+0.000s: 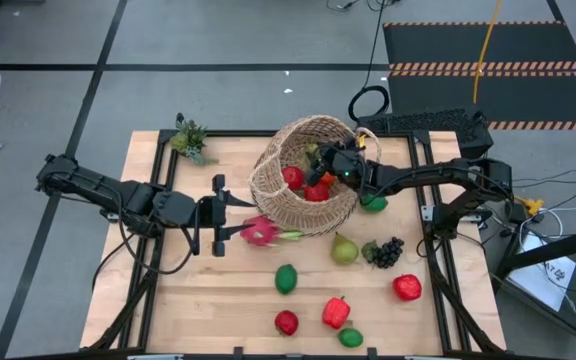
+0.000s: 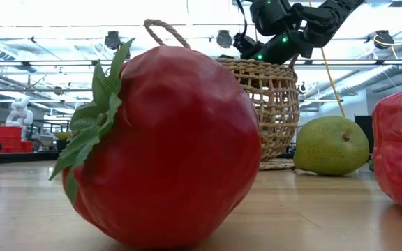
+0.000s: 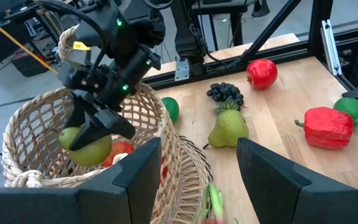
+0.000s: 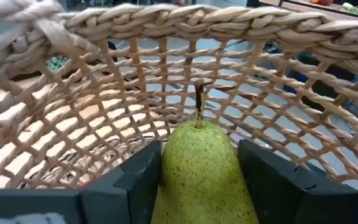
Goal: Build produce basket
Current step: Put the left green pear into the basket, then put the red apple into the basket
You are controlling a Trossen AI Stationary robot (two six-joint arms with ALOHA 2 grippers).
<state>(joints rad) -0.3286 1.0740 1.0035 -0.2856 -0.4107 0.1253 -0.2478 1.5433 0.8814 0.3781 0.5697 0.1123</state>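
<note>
Taking the wicker basket [image 1: 303, 178] as my landmark and working from its left, my left gripper [image 1: 218, 213] sits just to the left of it, jaws standing apart with nothing between them, aimed at the basket wall; the pink dragonfruit [image 1: 260, 232] lies just beside that gripper, against the basket's near-left foot. The basket itself is upright, mouth facing up, and I can see red produce [image 1: 304, 185] already resting inside. Over its opening from the right comes my right gripper [image 3: 92, 134], clamped on a green pear [image 4: 201, 171], stem pointing away from the wrist, held below the rim and inside the weave. Right of the basket and nearer me lie a second pear [image 1: 343, 249], the dark grapes [image 1: 388, 251], a lime [image 1: 286, 278], a red pepper [image 1: 335, 311] and a few more red and green pieces, some close beside the basket. The step in hand, as I judge it, is the drop: I'd ease the pear lower until it is near the red fruit, then part the jaws gently so it settles rather than bounces out of the open mouth. I'd lift the wrist straight out afterwards, clear of the rim, because snagging the braid could tip the basket over. The left gripper could steady the wall if it rocks.
</note>
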